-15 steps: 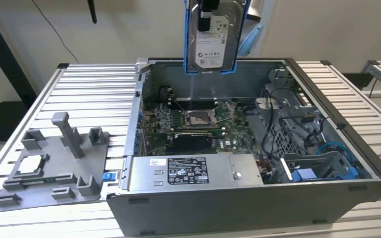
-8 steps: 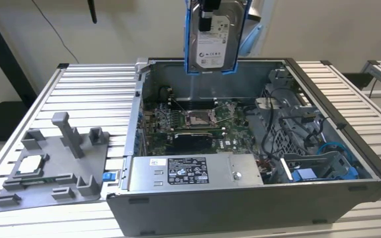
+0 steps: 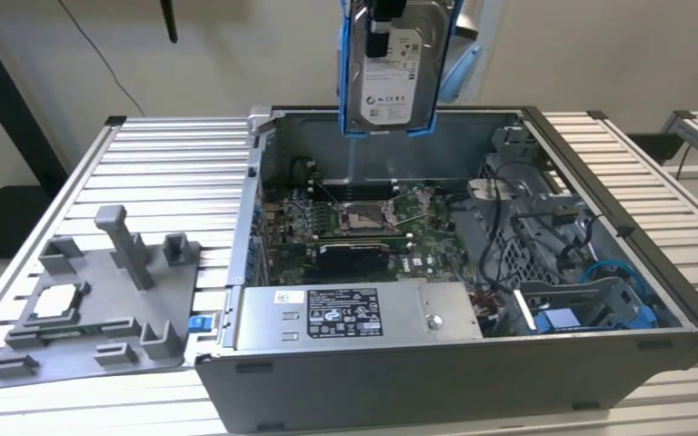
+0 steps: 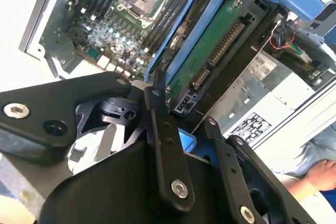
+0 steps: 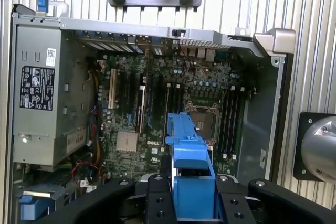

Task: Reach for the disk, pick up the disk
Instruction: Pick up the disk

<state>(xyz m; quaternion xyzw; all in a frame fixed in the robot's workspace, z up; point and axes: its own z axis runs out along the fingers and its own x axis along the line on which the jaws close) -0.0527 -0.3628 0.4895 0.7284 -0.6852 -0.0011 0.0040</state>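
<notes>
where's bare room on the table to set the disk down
Free: table slats beyond the grey fixture up to the computer case, and a strip on the exterior view's right of it. Crowded: inside the case, under the held disk, motherboard and cables.

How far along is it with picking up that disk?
The reach looks done: in the first wrist view the gripper is shut on the disk. In hand: in the exterior view the disk hangs upright in the air above the open computer case, touching nothing inside. So the pick-up looks complete; nothing of it appears left.
</notes>
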